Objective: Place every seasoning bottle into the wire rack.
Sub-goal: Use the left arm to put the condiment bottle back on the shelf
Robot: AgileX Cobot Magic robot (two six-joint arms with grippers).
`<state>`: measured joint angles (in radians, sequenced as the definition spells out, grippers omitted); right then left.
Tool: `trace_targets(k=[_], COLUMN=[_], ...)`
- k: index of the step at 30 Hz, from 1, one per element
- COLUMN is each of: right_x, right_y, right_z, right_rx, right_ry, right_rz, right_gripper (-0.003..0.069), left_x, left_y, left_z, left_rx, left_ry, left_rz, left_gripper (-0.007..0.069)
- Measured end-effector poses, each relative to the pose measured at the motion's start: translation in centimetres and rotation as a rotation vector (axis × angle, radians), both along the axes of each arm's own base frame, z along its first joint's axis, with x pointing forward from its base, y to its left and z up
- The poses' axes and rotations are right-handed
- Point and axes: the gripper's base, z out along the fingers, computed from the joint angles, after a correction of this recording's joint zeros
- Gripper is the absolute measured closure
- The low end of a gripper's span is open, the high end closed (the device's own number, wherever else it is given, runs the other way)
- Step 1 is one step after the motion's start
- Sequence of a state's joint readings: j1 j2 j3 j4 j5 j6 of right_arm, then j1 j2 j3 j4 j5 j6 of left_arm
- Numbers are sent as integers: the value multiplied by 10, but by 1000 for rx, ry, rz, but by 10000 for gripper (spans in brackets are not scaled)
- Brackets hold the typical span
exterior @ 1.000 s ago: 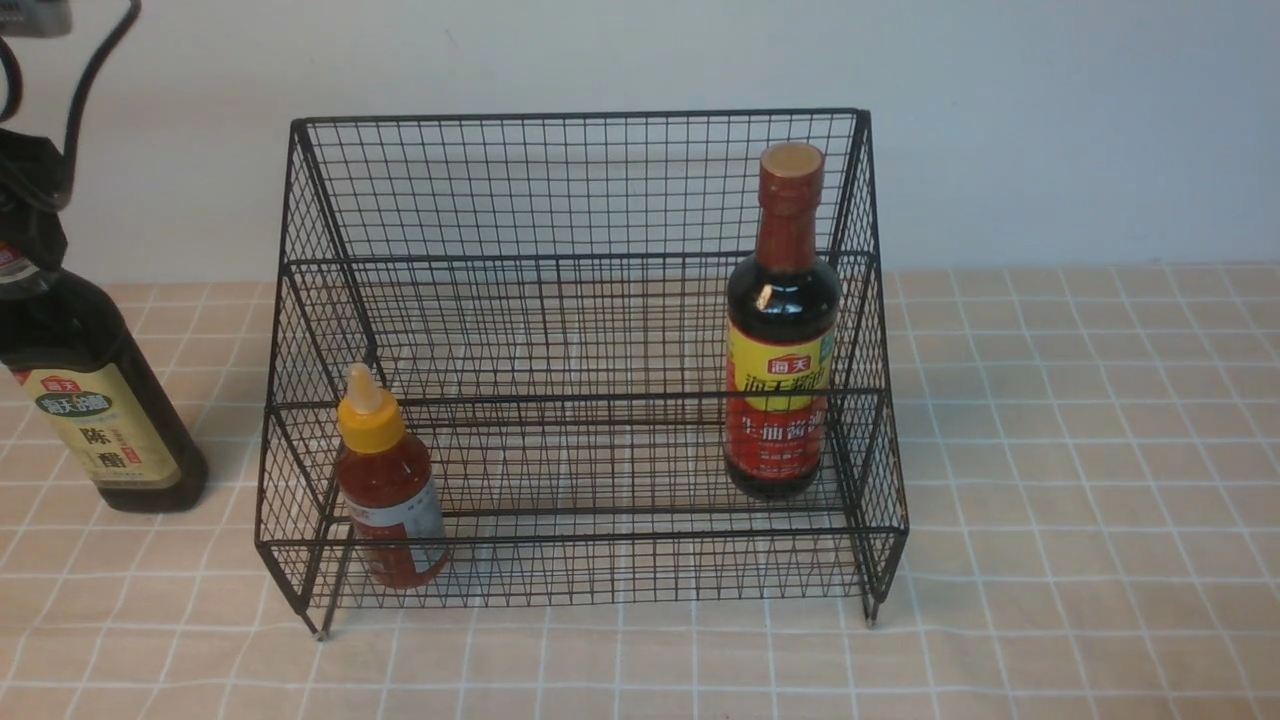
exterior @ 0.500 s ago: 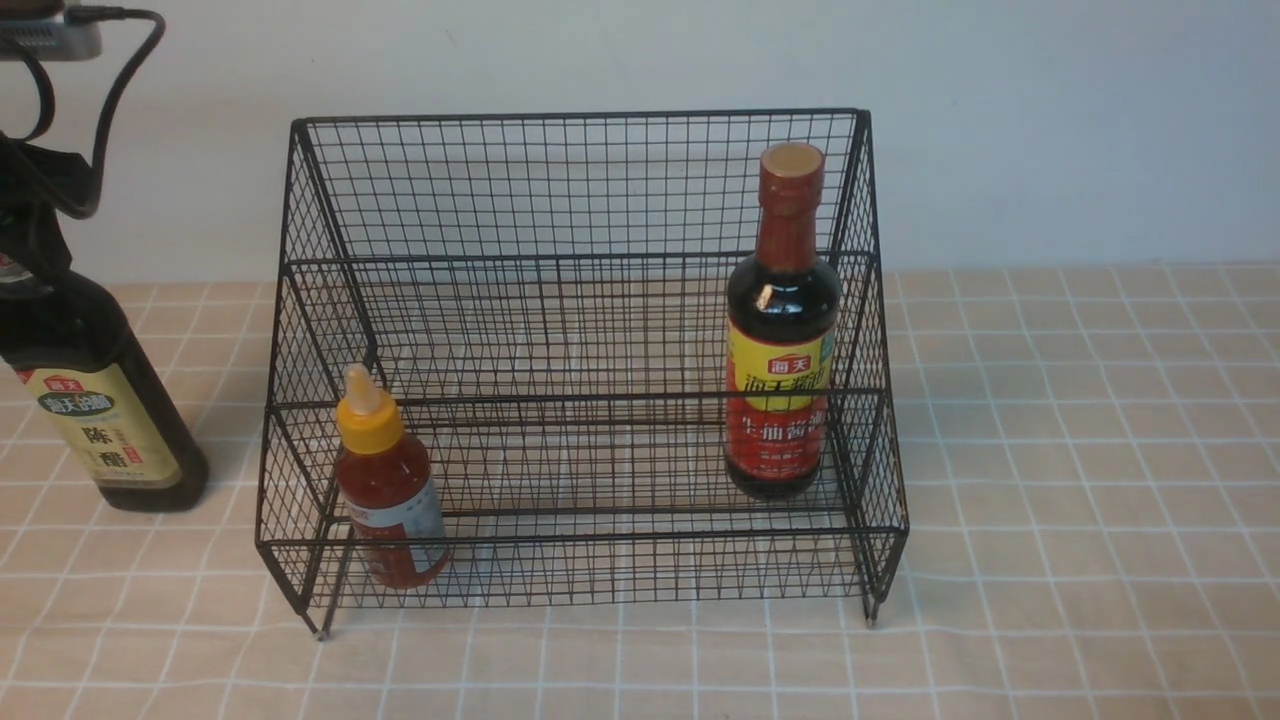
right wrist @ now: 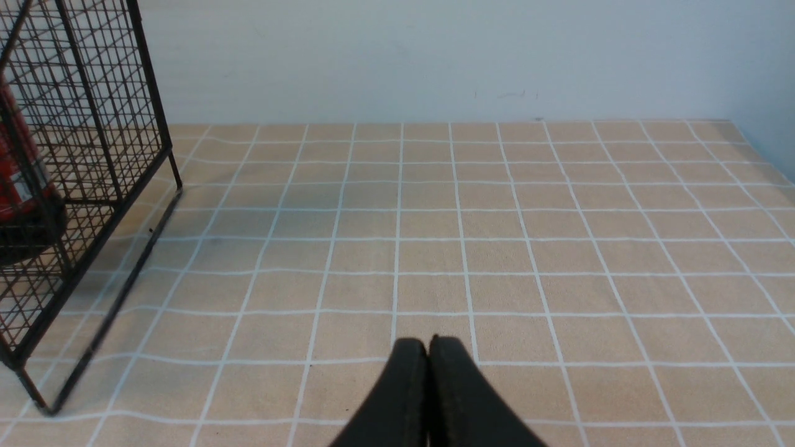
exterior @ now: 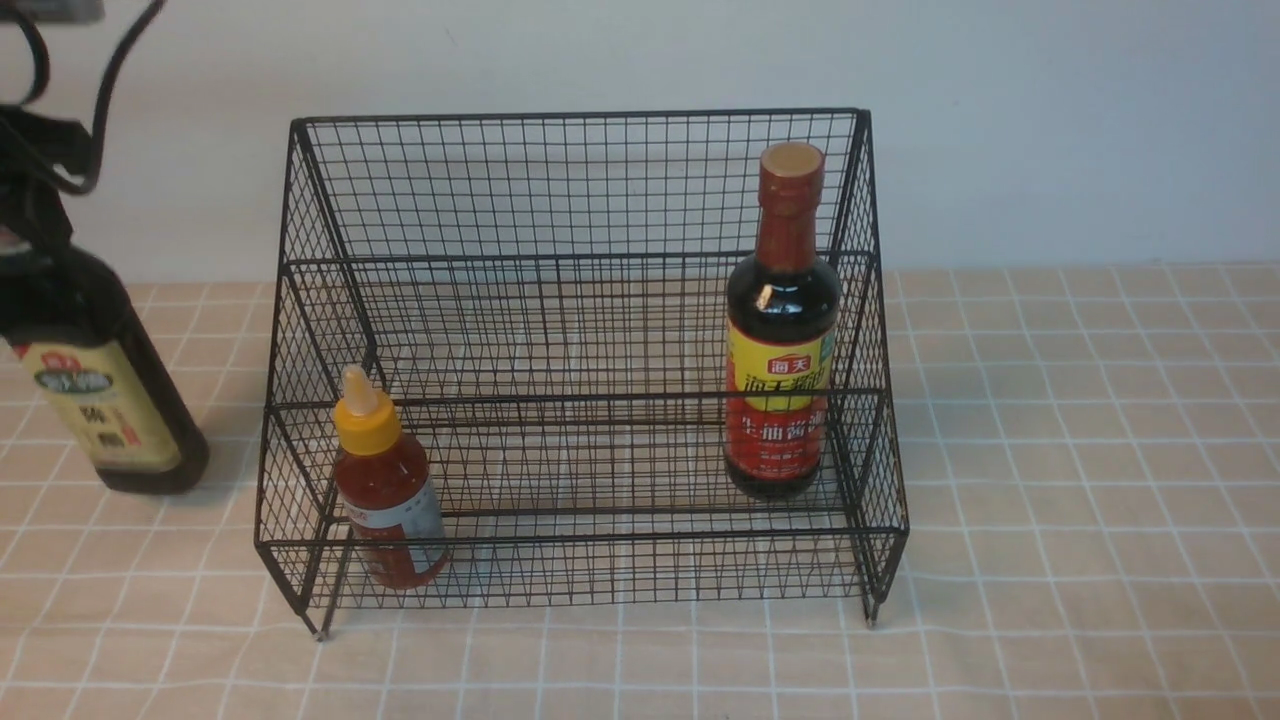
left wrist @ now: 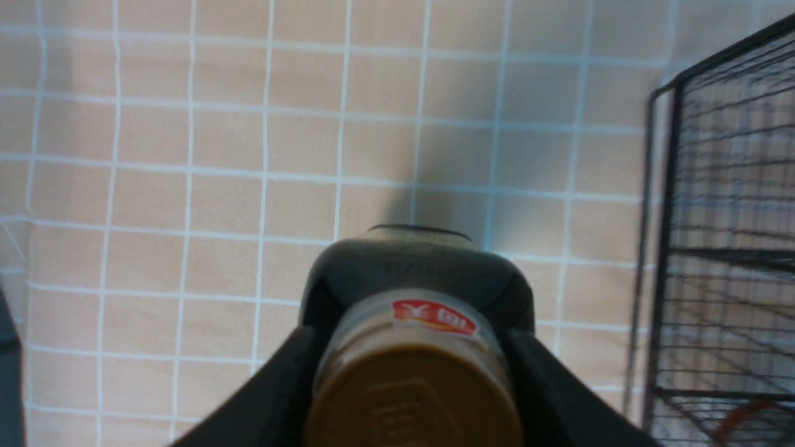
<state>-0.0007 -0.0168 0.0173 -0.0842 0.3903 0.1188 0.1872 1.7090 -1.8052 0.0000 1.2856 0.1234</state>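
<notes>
left jaws clamped on the gold-capped bottle (exterior: pixel 95 390), now raised slightly from before; right jaws pressed together.

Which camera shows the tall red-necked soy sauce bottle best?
The front view: the soy sauce bottle stands whole in the wire rack, label facing the camera. The right wrist view catches only its red label and dark base at the edge. The left wrist view misses it.
</notes>
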Motion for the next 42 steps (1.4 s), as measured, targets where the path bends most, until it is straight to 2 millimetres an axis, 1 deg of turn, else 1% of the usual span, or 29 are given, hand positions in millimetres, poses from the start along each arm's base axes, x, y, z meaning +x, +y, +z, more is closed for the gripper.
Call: trace_targets(k=[2, 5, 7, 8, 12, 13, 17, 18, 25, 29, 33, 34, 36, 37, 41, 42], right_x=[0, 0, 0, 0, 0, 0, 0, 0, 0, 0, 0, 0, 0, 0, 0, 0], right_y=[0, 0, 0, 0, 0, 0, 0, 0, 0, 0, 0, 0, 0, 0, 0, 0], right_z=[0, 0, 0, 0, 0, 0, 0, 0, 0, 0, 0, 0, 0, 0, 0, 0], right_rx=[0, 0, 0, 0, 0, 0, 1, 1, 0, 0, 0, 0, 0, 0, 0, 0], right_ry=[0, 0, 0, 0, 0, 0, 0, 0, 0, 0, 0, 0, 0, 0, 0, 0], right_rz=[0, 0, 0, 0, 0, 0, 0, 0, 0, 0, 0, 0, 0, 0, 0, 0], right_gripper=[673, 673, 673, 673, 673, 673, 673, 673, 673, 673, 673, 673, 673, 673, 673, 673], left_x=[-7, -24, -34, -42, -62, -70, -85, -88, -92, -91, -81, -71, -60, -60, -40, -38], left_y=[-7, -17, -22, -25, -33, -37, -51, -58, -94, -104, -109, -112, -114, -114, -119, -119], left_z=[15, 44, 59, 72, 98, 108, 126, 130, 132, 130, 123, 115, 106, 106, 89, 87], left_rx=[3, 26, 37, 46, 41, 34, 7, -5, -83, -110, -125, -128, -132, -132, -144, -145], left_ry=[-45, -131, -177, -216, -309, -347, -415, -429, -437, -430, -404, -377, -345, -345, -287, -281], left_rz=[-5, -11, -3, 8, 30, 30, 6, -10, -100, -114, -107, -104, -99, -99, -87, -85], left_gripper=[304, 304, 304, 304, 304, 304, 304, 304, 304, 304, 304, 304, 304, 304, 304, 304])
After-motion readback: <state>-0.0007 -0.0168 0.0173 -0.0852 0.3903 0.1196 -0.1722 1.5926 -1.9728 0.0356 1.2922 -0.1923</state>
